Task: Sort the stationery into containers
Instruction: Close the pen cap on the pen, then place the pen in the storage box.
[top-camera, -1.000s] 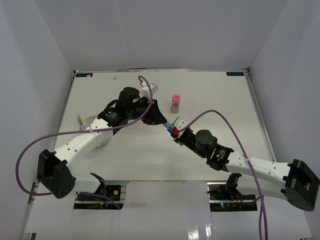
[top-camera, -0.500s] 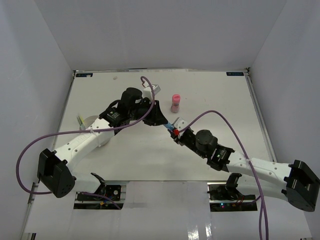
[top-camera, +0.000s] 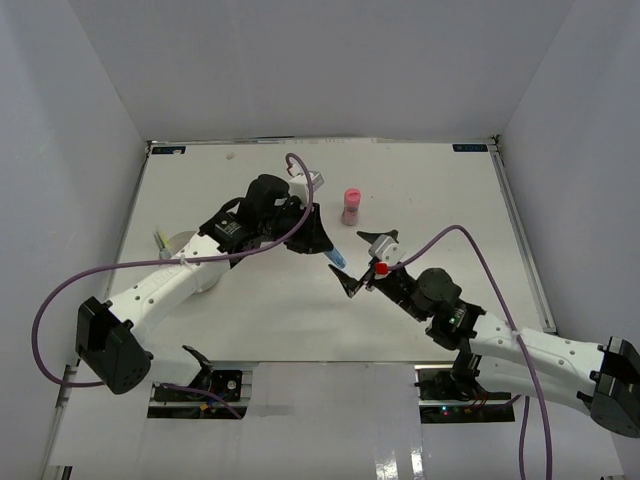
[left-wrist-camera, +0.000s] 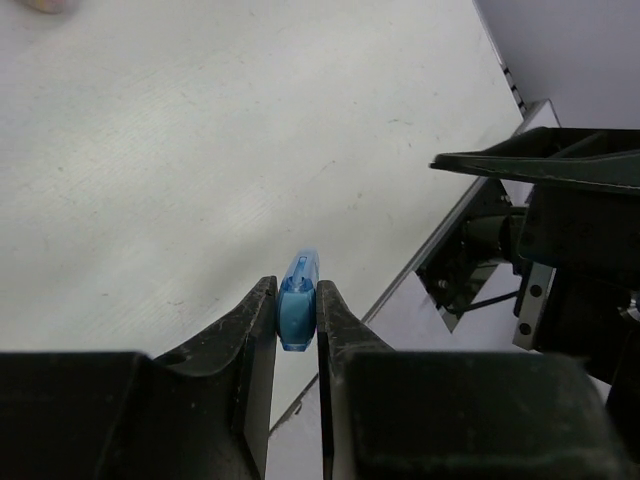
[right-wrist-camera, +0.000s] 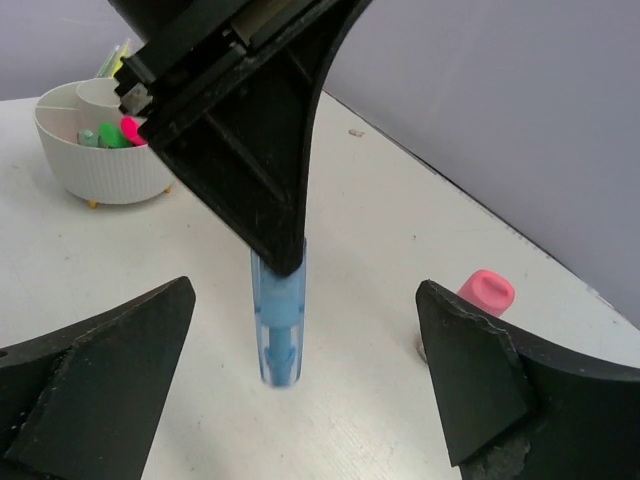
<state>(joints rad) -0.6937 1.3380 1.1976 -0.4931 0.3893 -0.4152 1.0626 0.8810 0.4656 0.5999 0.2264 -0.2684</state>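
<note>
1. The white container (right-wrist-camera: 100, 172) sits near the worktop's left edge with highlighters (right-wrist-camera: 118, 133) in it, and in the top view the left arm partly hides it. On the way there, the forearm or cable could nudge it.
2. The left gripper (left-wrist-camera: 296, 312) is clenched on the blue pen (right-wrist-camera: 279, 335) at its top end only, above the worktop's middle. So shallow a pinch may let the pen pivot or slip out mid-carry.
3. The pink cylinder (top-camera: 351, 205) stands upright toward the far edge, behind the pen. A wide turn could topple it.
4. The right gripper (top-camera: 364, 262) is released, jaws spread on either side of the pen without touching it. A sideways exit could snag the pen on a finger.
</note>
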